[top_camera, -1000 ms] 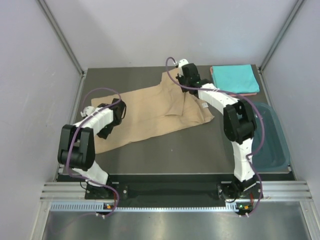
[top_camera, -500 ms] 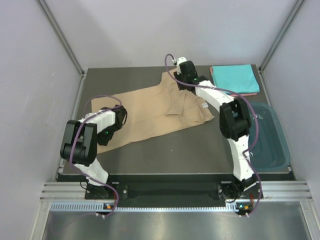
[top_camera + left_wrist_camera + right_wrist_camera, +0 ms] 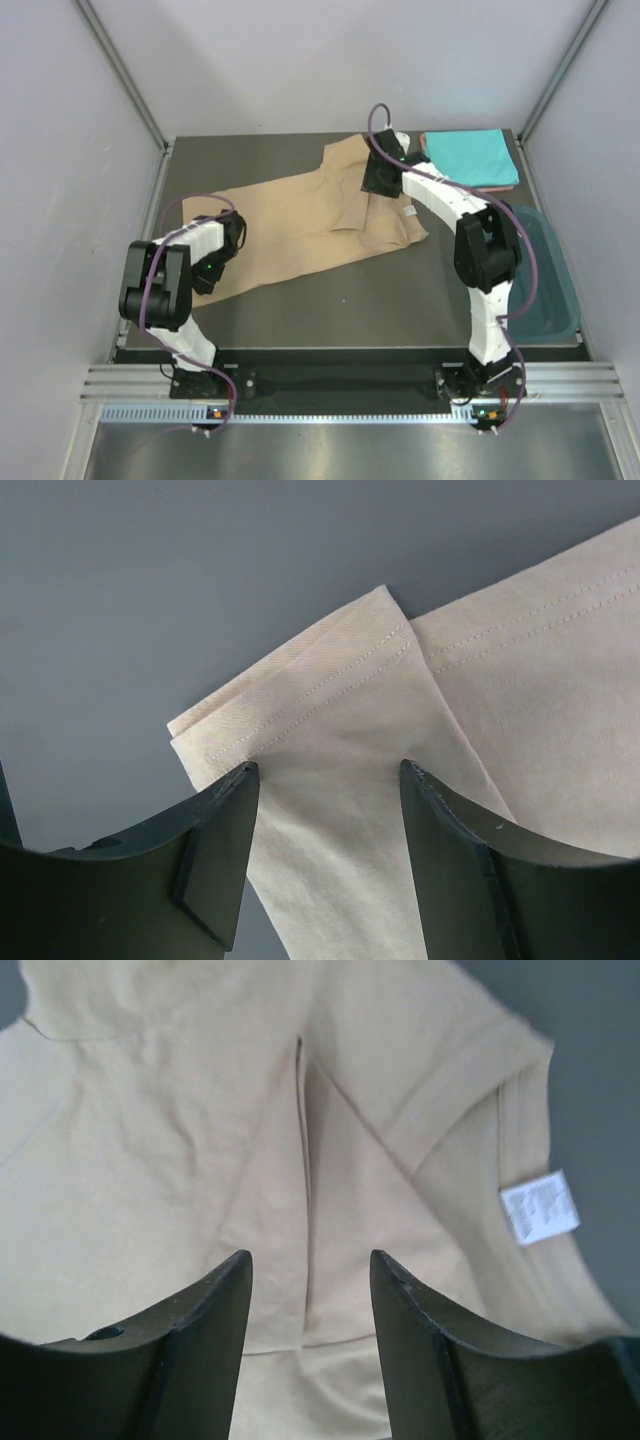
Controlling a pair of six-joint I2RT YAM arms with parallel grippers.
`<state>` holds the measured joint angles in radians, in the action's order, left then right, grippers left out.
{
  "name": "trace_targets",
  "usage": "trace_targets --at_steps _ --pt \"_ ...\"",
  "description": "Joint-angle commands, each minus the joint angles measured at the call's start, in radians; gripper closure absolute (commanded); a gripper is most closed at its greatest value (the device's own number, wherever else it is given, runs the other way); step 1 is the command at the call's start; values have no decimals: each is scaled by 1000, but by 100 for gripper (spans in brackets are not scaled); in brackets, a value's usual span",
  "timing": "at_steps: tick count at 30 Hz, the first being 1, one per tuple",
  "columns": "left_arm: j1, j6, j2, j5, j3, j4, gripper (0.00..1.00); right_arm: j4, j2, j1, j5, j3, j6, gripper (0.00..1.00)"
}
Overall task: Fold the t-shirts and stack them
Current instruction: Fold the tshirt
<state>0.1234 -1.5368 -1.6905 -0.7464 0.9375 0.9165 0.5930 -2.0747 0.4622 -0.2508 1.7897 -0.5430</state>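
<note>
A tan t-shirt (image 3: 300, 225) lies spread across the middle of the table, partly folded over at its right end. My right gripper (image 3: 375, 180) hovers open above that folded end; the right wrist view shows creased tan cloth (image 3: 150, 1160) and a white label (image 3: 540, 1207) below the right gripper (image 3: 310, 1255), with nothing between the fingers. My left gripper (image 3: 212, 268) is at the shirt's left end. In the left wrist view, the left gripper (image 3: 328, 770) stands open over a stitched hem corner (image 3: 330, 690). A folded turquoise t-shirt (image 3: 468, 158) rests at the back right on a salmon-pink one (image 3: 505, 187), of which only an edge shows.
A dark teal plastic tub (image 3: 548, 275) stands along the table's right edge, beside the right arm. Grey walls close in the table on the left, back and right. Bare dark tabletop (image 3: 340, 295) lies between the shirt and the arm bases.
My right gripper has opened, let go of the tan shirt and shifted a little toward the near side. My left gripper has drifted slightly toward the near side over the shirt's left end.
</note>
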Motion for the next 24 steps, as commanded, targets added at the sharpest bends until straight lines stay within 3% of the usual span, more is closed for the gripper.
trace_targets --at_steps 1,14,24 --pt "-44 46 -15 33 -19 -27 36 11 57 -3 41 -94 -245 49" --pt "-80 70 -110 50 52 33 37 -206 145 4 137 -386 -544 50" --pt "-80 70 -92 15 49 25 37 -234 169 21 165 -435 -614 52"
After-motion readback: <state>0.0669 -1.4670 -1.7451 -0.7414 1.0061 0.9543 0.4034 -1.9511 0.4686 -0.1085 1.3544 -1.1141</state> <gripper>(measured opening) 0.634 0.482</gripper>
